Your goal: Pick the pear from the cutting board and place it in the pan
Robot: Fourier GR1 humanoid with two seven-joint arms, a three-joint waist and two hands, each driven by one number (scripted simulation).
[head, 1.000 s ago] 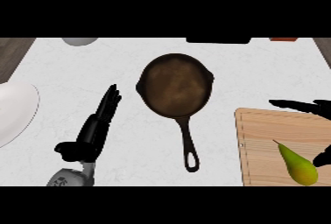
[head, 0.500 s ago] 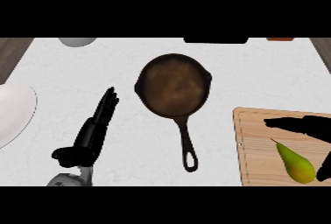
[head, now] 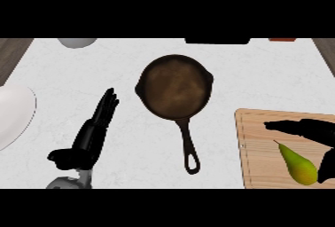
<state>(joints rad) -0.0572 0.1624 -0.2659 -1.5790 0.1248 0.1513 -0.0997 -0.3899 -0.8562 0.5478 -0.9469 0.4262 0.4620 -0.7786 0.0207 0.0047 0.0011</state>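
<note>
Hovering over the pear (head: 297,165) on the cutting board (head: 254,137), with the pick not yet made.

The pear lies flat on the wood near the board's lower right, its stem pointing up and to the left. The right hand (head: 307,128) is spread over it. Its fingers reach straight leftward across the board just past the stem, and what seems to be the thumb shows dark at the pear's right side. Nothing is clamped, and whether the hand touches the fruit cannot be told. The pan (head: 175,86) sits well apart to the left on the counter (head: 262,75), handle toward the robot, with nothing in it. The left hand (head: 98,126) rests left of the pan, fingers straight and together, holding nothing. As I judge it, the task is at its start: grasping, lifting, carrying across and setting down in the pan all remain.
</note>
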